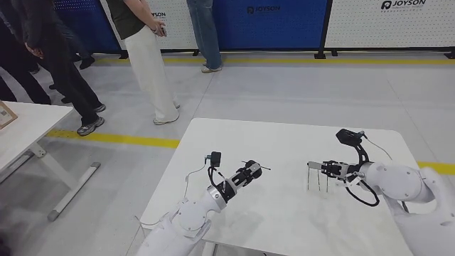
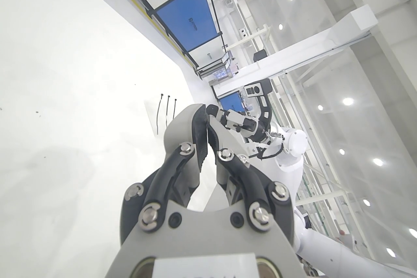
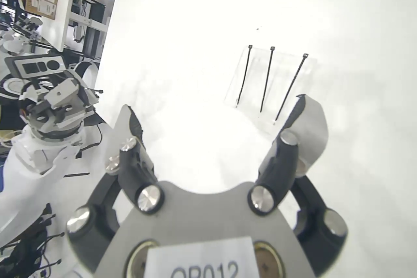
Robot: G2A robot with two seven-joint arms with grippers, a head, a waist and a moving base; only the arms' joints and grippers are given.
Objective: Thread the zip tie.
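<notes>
My left gripper (image 1: 252, 171) hovers over the middle of the white table (image 1: 284, 213), shut on a thin black zip tie (image 1: 264, 165) that sticks out both sides of its fingertips. The right wrist view shows that tie's head (image 3: 98, 91) poking out beside the left gripper (image 3: 62, 98). Three more black zip ties (image 3: 267, 79) stand in a row against a clear holder (image 3: 283, 64). My right gripper (image 3: 215, 105) is open just in front of them, nothing between its fingers. From above, the right gripper (image 1: 317, 165) hangs over those ties (image 1: 317, 181).
Bare table top lies between the two arms and towards the far edge (image 1: 284, 121). A second white table (image 1: 28, 124) stands off to the left. Several people stand on the floor beyond the yellow line (image 1: 114, 139).
</notes>
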